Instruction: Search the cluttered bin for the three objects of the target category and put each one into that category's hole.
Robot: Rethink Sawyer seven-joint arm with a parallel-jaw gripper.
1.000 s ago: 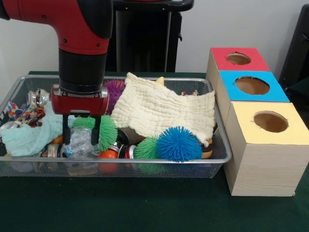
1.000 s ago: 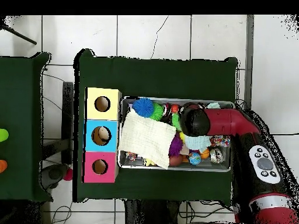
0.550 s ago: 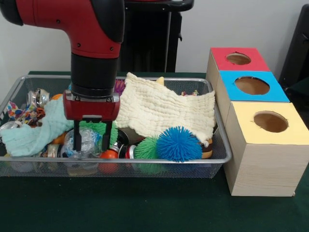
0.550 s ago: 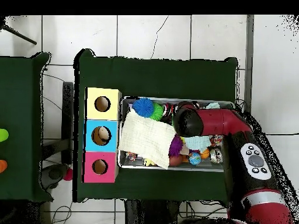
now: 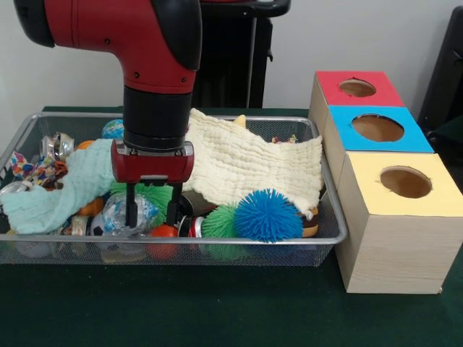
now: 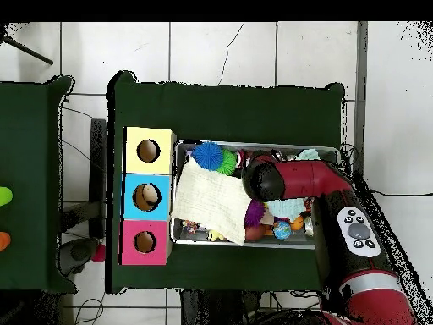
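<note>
One camera sits low and close across the table, facing the bin and boxes side-on. The other hangs high, looking straight down, turned half round. Both share bin and boxes.

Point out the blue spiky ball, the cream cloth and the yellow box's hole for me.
blue spiky ball [image 5: 268, 215], front view, middle of the ball.
cream cloth [image 5: 249, 163], front view, centre of the draped cloth.
yellow box's hole [image 5: 406, 182], front view, middle of the round opening on the box top.
</note>
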